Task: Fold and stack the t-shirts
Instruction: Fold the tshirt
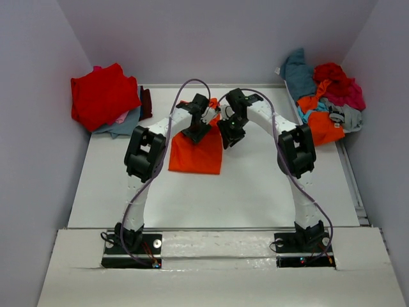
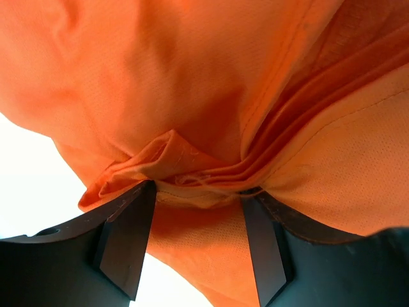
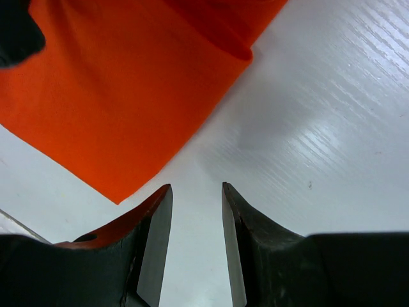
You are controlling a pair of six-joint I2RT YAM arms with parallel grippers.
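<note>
Worktop point(image 1: 255, 192) open toward near edge. Left pincer point(image 2: 198, 190) is open at a fold of the orange t-shirt point(image 1: 196, 153); right pincer point(image 3: 197, 187), parted, hovers beside it.

You have the orange t-shirt point(image 1: 195, 157) at the centre of the top view. Its lower part lies flat as a smooth folded panel, and its upper edge is gathered into pleats, lying at the open left gripper point(image 2: 198, 190). At upper left, a red t-shirt point(image 1: 101, 96) sits folded on a grey one point(image 1: 121, 126). At upper right, a crumpled heap mixes a teal shirt point(image 1: 296, 75), a magenta shirt point(image 1: 351, 96), a second orange shirt point(image 1: 324, 128) and a grey shirt point(image 1: 350, 117).
</note>
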